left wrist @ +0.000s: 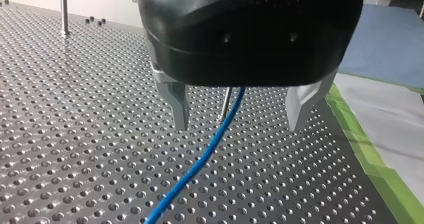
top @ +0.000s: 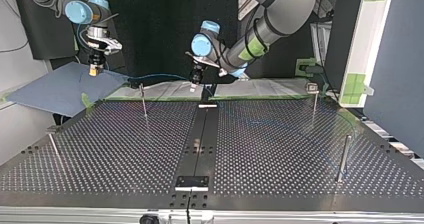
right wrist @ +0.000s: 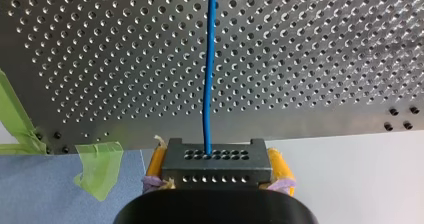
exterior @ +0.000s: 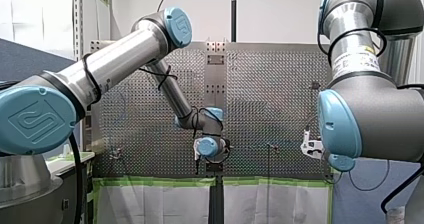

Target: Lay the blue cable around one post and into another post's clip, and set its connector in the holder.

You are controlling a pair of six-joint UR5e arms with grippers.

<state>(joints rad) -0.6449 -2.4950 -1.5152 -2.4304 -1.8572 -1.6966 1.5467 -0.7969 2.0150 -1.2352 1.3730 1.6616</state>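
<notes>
The blue cable runs between the metal fingers of my left gripper, which stands open around it just above the perforated table. A thin post stands right behind the cable there. In the right wrist view my right gripper is shut on the black connector, yellow pads on both sides, and the cable leads straight out of it. In the top view the cable stretches between my right gripper and my left gripper. The holder sits at the near edge.
Thin posts stand on the table in the top view: one near the cable, one at the far right, a thicker one at the near right, one at the near left. A blue sheet lies beside the table.
</notes>
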